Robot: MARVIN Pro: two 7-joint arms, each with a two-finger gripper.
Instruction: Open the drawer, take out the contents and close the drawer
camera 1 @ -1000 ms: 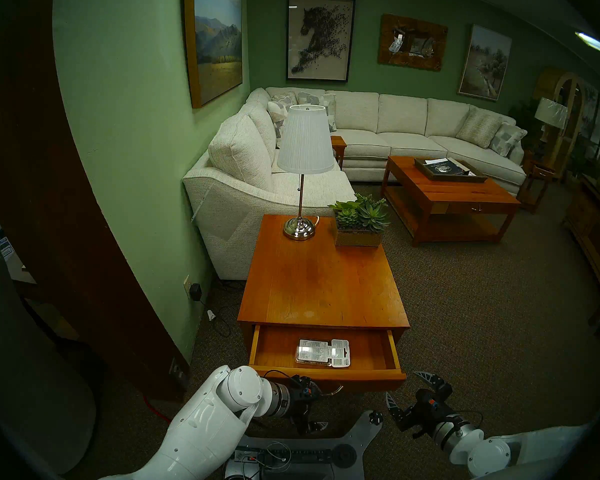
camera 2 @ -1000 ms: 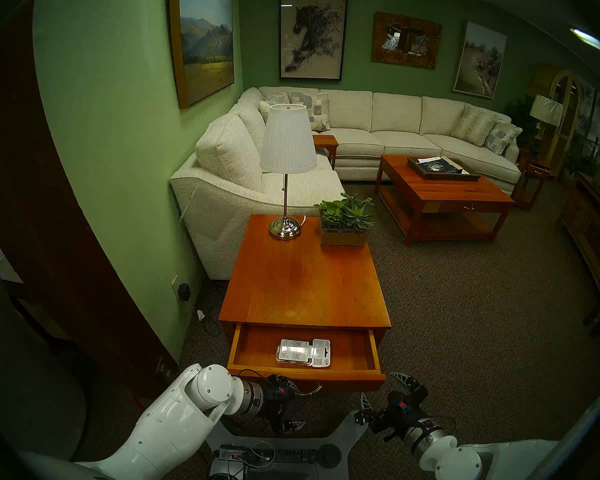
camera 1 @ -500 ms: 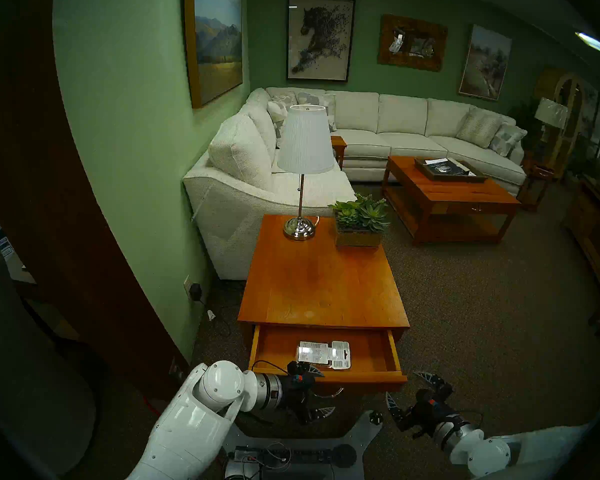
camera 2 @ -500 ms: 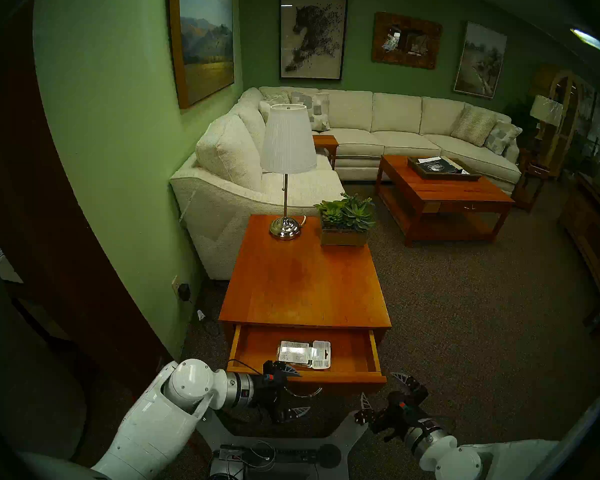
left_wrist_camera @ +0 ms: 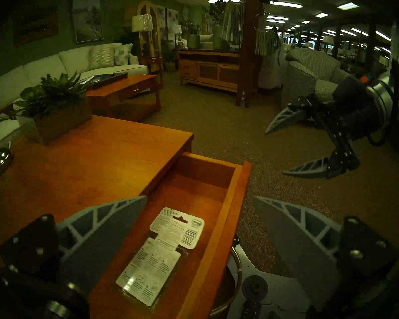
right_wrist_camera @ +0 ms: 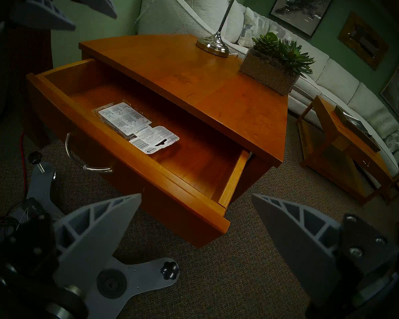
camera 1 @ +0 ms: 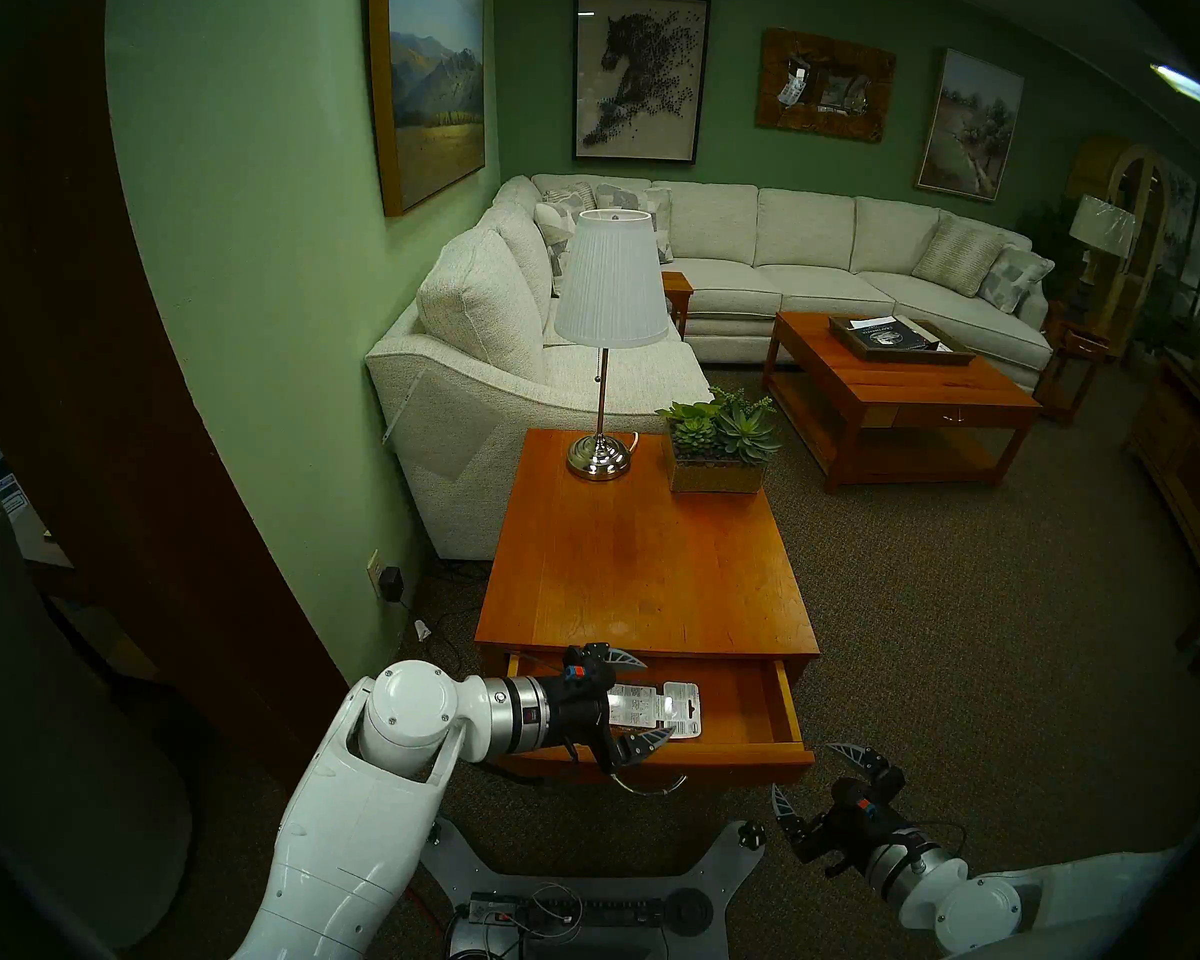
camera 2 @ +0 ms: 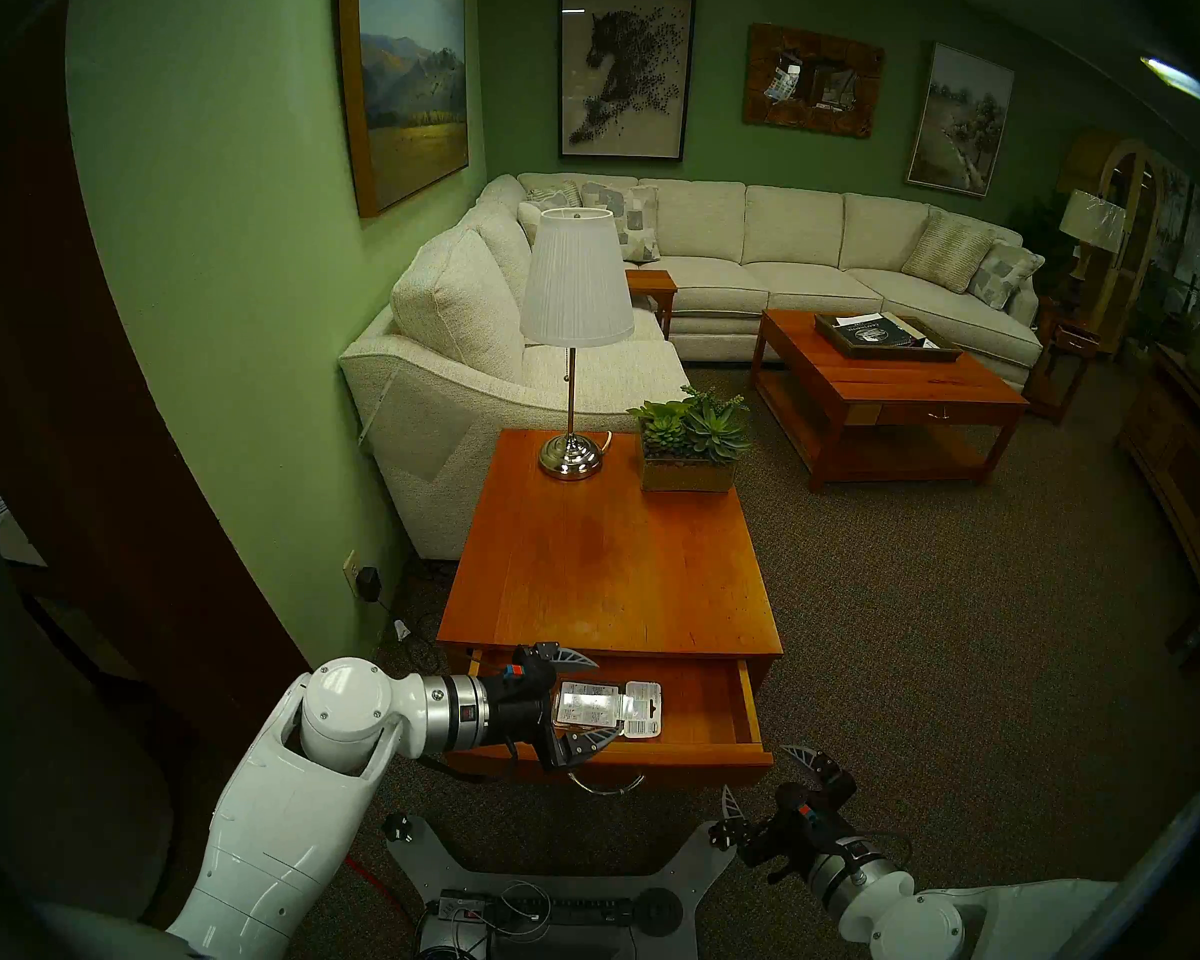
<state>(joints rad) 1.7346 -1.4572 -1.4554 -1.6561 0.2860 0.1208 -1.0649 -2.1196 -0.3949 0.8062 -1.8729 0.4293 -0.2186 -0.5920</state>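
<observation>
Blister package [camera 1: 655, 708] flat in drawer [camera 1: 743, 754], apparently untouched, between wide-open left claw [camera 1: 642, 697] fingers.

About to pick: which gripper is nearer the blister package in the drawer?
Left. The left gripper is open above the blister package in the open drawer; the right gripper is open off the drawer's front right corner, over carpet.

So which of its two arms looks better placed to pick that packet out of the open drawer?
Probably the left. Its tool hangs open right at the blister packet lying in the open drawer, one finger on either side of it. The right tool is open too, but sits outside the drawer front.
</observation>
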